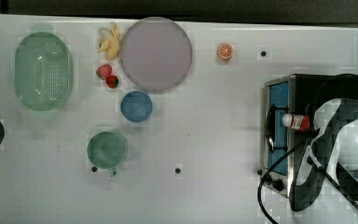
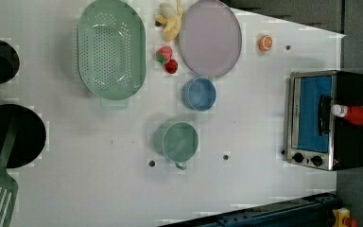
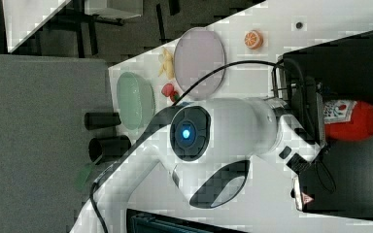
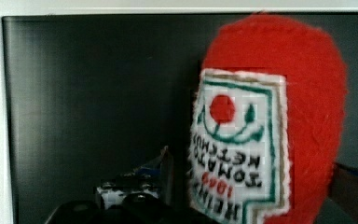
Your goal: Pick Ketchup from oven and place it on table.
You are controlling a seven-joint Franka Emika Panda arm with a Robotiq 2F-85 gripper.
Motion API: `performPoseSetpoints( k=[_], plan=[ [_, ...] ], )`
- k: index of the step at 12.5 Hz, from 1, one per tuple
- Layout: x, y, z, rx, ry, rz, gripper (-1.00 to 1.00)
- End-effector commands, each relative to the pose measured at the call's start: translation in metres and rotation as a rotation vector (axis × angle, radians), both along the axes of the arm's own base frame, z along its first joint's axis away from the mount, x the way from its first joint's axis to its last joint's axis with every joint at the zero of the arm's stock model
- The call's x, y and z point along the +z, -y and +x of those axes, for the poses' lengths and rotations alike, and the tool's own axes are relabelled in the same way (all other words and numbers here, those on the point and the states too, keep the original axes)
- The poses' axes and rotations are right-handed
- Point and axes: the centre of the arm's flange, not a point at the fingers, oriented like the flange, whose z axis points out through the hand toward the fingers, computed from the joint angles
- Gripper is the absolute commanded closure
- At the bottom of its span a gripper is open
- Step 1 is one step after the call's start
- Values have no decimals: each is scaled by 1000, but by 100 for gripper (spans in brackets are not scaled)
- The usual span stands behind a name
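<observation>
The Ketchup (image 4: 307, 116) is red with a white cap and a white label edged in green. The oven (image 2: 347, 156) is black with a silver frame and blue glass. The table (image 1: 214, 140) is white, the colander (image 1: 43, 71) pale green with perforations.

top, left: overhead, share table (image 1: 205, 140) | right: behind arm | wrist: close
</observation>
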Motion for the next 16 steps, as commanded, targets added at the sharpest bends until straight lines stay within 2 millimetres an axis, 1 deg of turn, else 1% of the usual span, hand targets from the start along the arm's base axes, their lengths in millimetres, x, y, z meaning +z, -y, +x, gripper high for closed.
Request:
performPoseSetpoints(
  k=[1,2,3,5,6,7,8,9,11,13,16],
  plan=[
    [12,9,-1,-16,17,-4,-67],
    [11,10,-2,-18,16,-4,-42],
    [14,9,0,-14,22,-7,-27],
    [21,9,3,-11,29,-10,-27],
    [29,6,7,-4,33,-6,-27],
    [42,-2,14,10,35,8,-27],
    [59,-13,21,30,36,26,-27],
    [81,-28,31,61,42,42,-27],
    [124,-66,51,137,56,65,-27],
    [160,-114,68,230,78,89,-27],
    [195,-191,87,368,118,121,-27]
  ],
)
